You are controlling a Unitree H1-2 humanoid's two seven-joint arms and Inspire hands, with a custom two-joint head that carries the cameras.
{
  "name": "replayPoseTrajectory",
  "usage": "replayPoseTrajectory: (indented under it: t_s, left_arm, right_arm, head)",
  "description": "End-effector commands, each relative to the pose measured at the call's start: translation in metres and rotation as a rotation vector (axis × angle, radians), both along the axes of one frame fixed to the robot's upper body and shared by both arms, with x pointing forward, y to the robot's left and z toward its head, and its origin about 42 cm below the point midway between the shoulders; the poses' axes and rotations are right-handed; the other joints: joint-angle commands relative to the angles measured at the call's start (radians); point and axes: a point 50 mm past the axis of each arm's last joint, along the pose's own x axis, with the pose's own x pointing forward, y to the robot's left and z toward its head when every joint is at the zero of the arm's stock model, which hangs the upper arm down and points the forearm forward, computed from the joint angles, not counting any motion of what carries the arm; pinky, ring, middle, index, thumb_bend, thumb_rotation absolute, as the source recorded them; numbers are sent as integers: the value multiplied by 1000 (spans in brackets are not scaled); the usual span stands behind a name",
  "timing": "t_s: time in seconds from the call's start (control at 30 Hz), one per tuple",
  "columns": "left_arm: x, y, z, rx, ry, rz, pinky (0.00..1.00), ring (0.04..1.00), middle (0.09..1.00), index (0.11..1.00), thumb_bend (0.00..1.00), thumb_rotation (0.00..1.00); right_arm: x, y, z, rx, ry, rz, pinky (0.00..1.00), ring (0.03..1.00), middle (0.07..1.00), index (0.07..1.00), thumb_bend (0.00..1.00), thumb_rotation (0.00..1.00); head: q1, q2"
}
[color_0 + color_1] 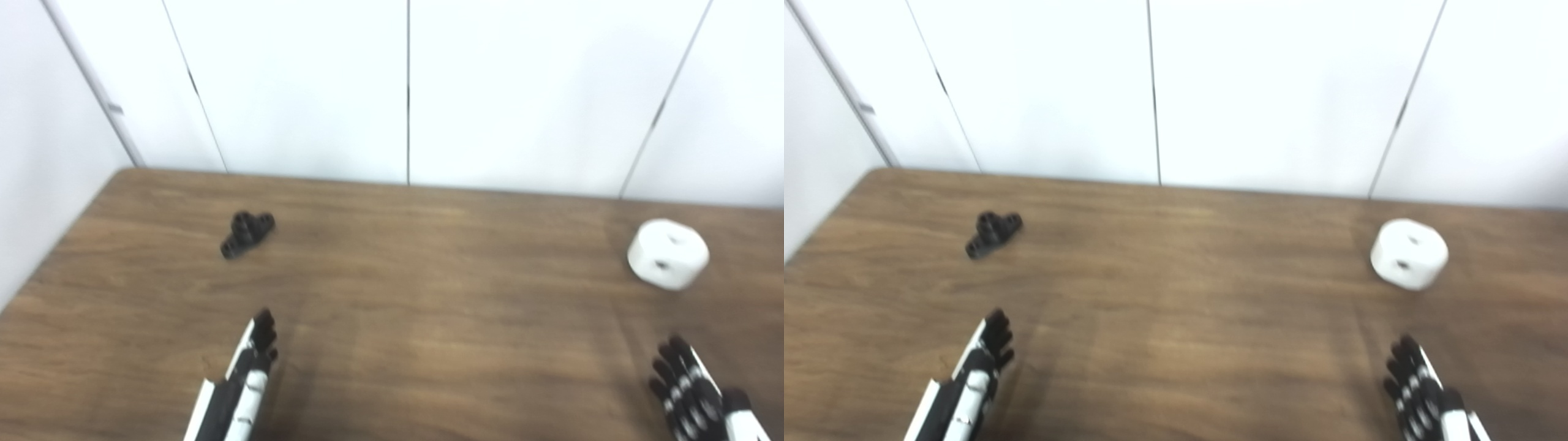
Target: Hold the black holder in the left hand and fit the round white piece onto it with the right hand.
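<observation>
Table (392,318) comes first — brown wood, running back to a white panelled wall (404,86). On it, far right, sits the round white piece (668,253), with a small dark hole in its top and another in its side. Far left, well apart from it, lies the black holder (246,233), a small branched part standing upright on its base.

Both hands are low at the near edge, and neither touches anything. The left hand (248,373) is stretched flat with fingers together, pointing toward the holder; it holds nothing. The right hand (689,386) has its fingers spread and is empty too.

The step in hand looks like the reach. It would go best if the left hand came at the holder along its long branch, leaving the raised end free for the white piece.

The right eye view shows bare table to the right of the white piece, which sits nearer the picture's edge in the left eye view. Both are blurred — the holder's fine shape cannot be told.
</observation>
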Motion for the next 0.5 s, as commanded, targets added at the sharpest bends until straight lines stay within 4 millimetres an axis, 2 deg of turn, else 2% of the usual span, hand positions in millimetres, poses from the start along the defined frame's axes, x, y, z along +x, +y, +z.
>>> replayPoseTrajectory:
  t_s: [0.0, 0.23, 0.47]
  left_arm:
    - [-1, -12, 4, -50, -52, 17, 997, 1000, 1000, 1000, 419, 837]
    - [1, -13, 4, -38, -55, 31, 987, 1000, 1000, 999, 412, 829]
    - [-1, -16, 9, -28, -50, 46, 982, 998, 993, 985, 426, 776]
  right_arm:
    - [2, -2, 7, 7, -50, 4, 1000, 1000, 1000, 1000, 622, 1000]
    - [3, -4, 7, -2, -44, 6, 1000, 1000, 1000, 1000, 620, 1000]
    - [1, -6, 11, -7, -52, 7, 1000, 1000, 1000, 1000, 608, 1000]
  head:
    - [2, -1]
    - [11, 0]
    - [9, 20]
